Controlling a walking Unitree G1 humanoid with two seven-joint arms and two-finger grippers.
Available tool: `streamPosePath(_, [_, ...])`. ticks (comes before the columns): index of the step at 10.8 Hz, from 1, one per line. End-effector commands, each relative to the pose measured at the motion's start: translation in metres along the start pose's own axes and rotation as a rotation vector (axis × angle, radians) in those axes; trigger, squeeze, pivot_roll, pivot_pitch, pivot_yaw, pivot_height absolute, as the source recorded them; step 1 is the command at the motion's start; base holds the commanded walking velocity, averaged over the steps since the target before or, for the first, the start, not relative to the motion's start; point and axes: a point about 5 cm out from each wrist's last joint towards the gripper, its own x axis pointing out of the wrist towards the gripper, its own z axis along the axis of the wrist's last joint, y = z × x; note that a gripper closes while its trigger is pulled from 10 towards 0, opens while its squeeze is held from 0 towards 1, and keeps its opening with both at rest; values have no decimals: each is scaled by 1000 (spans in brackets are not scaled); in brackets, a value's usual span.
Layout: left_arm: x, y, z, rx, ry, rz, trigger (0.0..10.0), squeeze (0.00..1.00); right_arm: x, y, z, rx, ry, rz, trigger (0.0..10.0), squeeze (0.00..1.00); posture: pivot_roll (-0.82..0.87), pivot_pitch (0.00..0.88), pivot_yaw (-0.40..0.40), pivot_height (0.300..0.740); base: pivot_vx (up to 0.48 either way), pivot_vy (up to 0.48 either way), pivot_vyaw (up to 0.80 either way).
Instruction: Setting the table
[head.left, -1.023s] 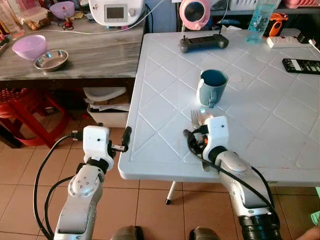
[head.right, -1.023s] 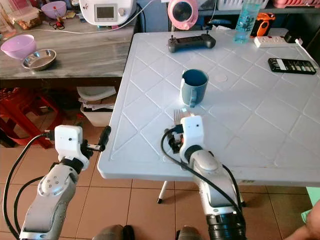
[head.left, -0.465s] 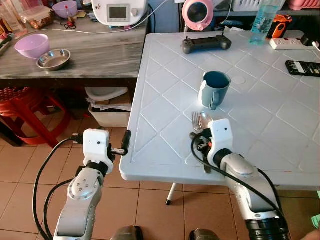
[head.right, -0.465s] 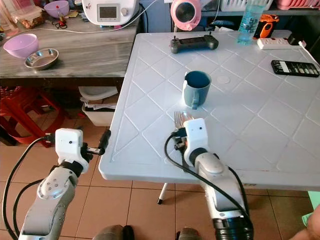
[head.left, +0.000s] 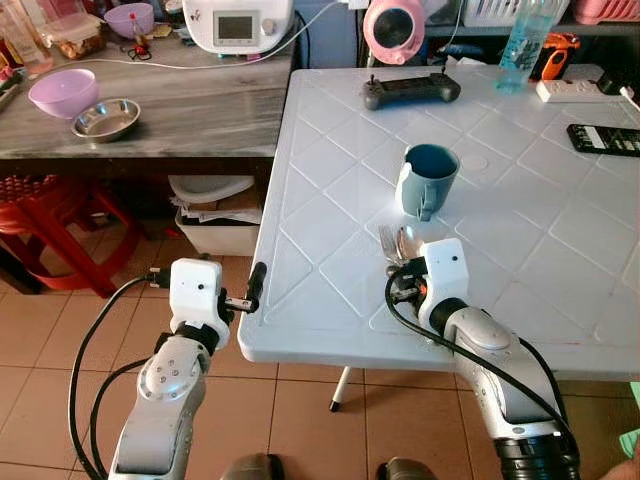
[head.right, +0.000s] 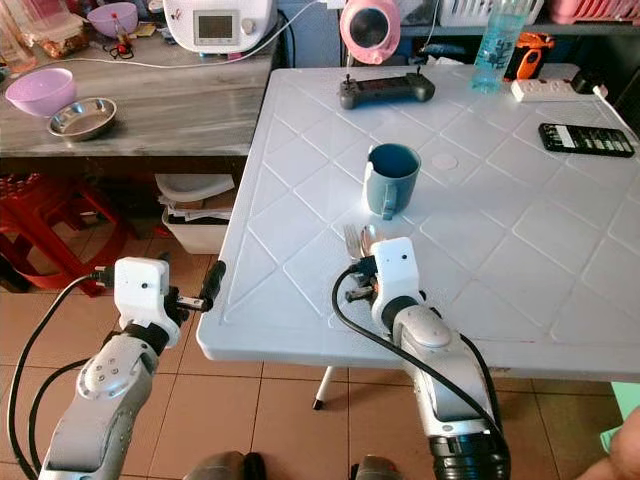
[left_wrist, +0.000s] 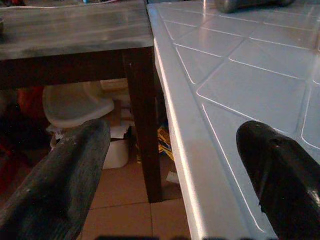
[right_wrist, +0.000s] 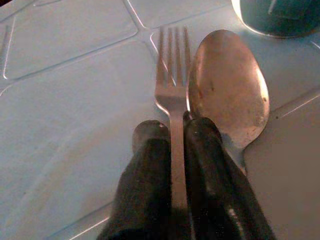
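— White plastic table (head.left: 520, 250) with the diamond pattern is filling the space ahead of me, and a grey wooden counter (head.left: 190, 105) is sitting beside it on my robot's left. What are you seeing on the table?

— I'm looking at a blue mug (head.left: 427, 178) near the middle, and a fork (right_wrist: 172, 90) and spoon (right_wrist: 227, 92) lying side by side just in front of it, tips pointing toward the mug.

— And the right gripper (right_wrist: 176, 131)?

— I'm watching it resting low on the table at the near edge. Its two black fingers (right_wrist: 150, 170) are pressing together on the fork's handle, with the spoon lying just beside them, touching the fork.

— The left gripper (head.left: 248, 290)?

— It's hanging off the table's near left corner, above the tiled floor (head.left: 40, 380). Its fingers are standing wide apart, gripping nothing.

— Anything else around?

— I'm seeing a game controller (head.left: 411, 89), a water bottle (head.left: 518, 45) and a black remote (head.left: 603, 138) at the far side, plus a purple bowl (head.left: 62, 91) and a steel bowl (head.left: 104, 118) on the counter.
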Motion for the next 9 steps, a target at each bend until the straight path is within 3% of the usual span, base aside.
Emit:
streamPosePath(1, [-2,1,0,4,7,9,10000,0,-6,-7,-61,54,279,-48,0,0,-27,105,83,740,0,0,0])
streamPosePath(5, [3,9,3,-9,-15,70,10000,0,-4,-1,-1,174,-53,-61,0,0,-39,94,75,740,0,0,0])
streamPosePath(7, [5,8,5,-13,-29,72,10000,0,-5,-2,23,185,-168,-82,0,0,-41,90,74,740,0,0,0])
streamPosePath(9, [5,8,5,-14,-28,73,10000,0,-7,-5,28,187,-207,-107,0,0,-43,89,73,740,0,0,0])
